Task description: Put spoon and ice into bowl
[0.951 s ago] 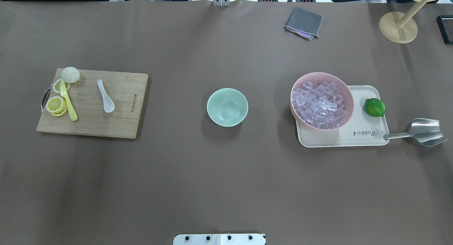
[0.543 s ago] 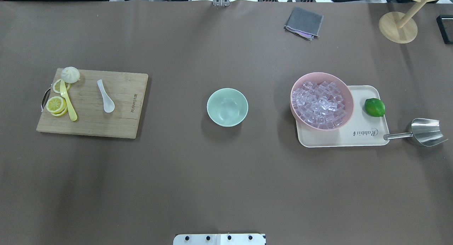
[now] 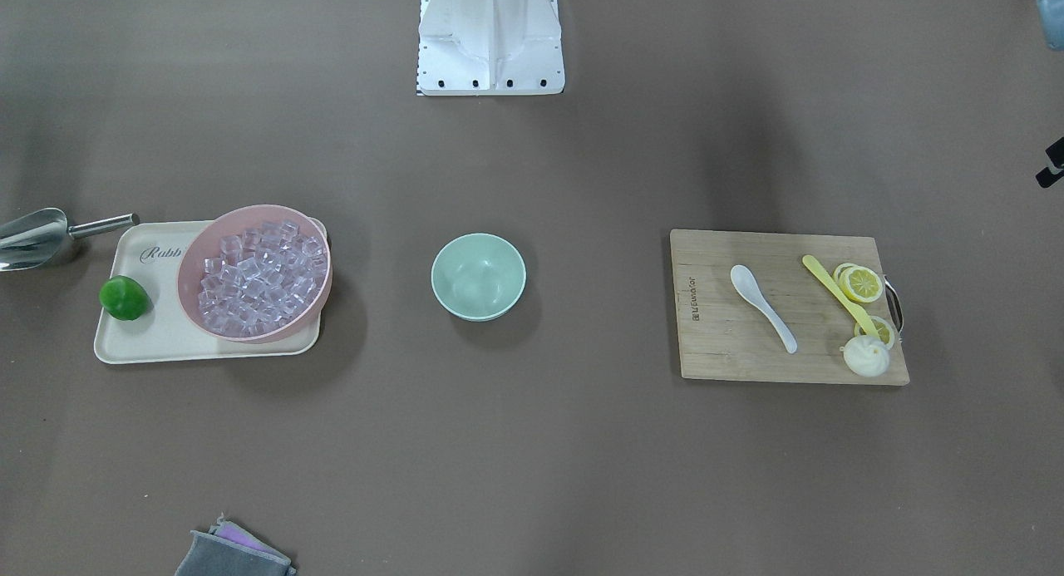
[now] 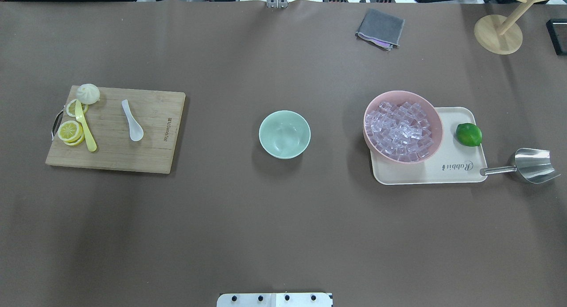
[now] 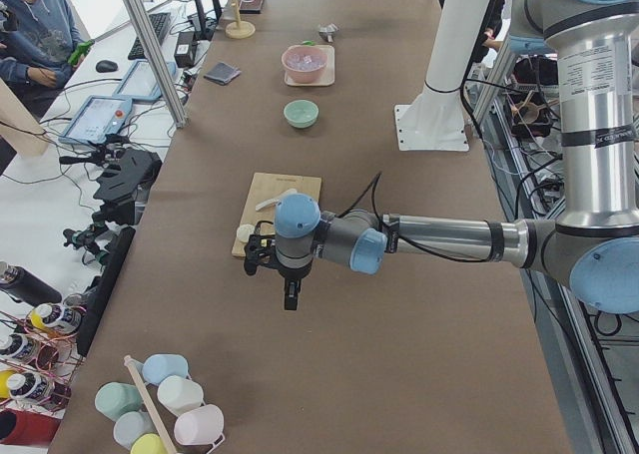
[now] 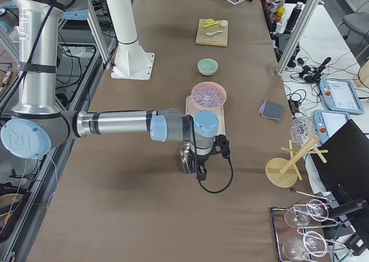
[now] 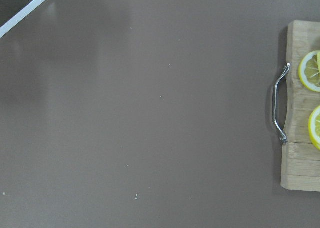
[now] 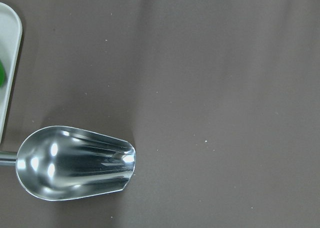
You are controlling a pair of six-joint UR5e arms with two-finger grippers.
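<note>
Spoon (image 4: 132, 121) on cutting board (image 4: 155, 134) well left of bowl (image 4: 284, 134), ice (image 4: 402, 132) in pink bowl (image 4: 401, 93) to its right; spoon looks glossy, light, probably slippery, so pinch mid-handle; left hand (image 5: 290, 296), right hand (image 6: 200, 171): far apart.

Cream rectangular plastic tray (image 4: 425, 173): dark cursive script "Rabbit" along one long edge, upside down in the overhead view. In the front-facing view (image 3: 166, 343) only "Rabb" shows; the rest is hidden behind the round pink bowl (image 3: 184, 264). Rectangular wooden cutting board (image 4: 146, 154): short burnt-in line of lettering by one short edge, too small to read. Pale blue joint cap (image 6: 20, 140) on the near arm, right-side view: white logo, seemingly an "R".
</note>
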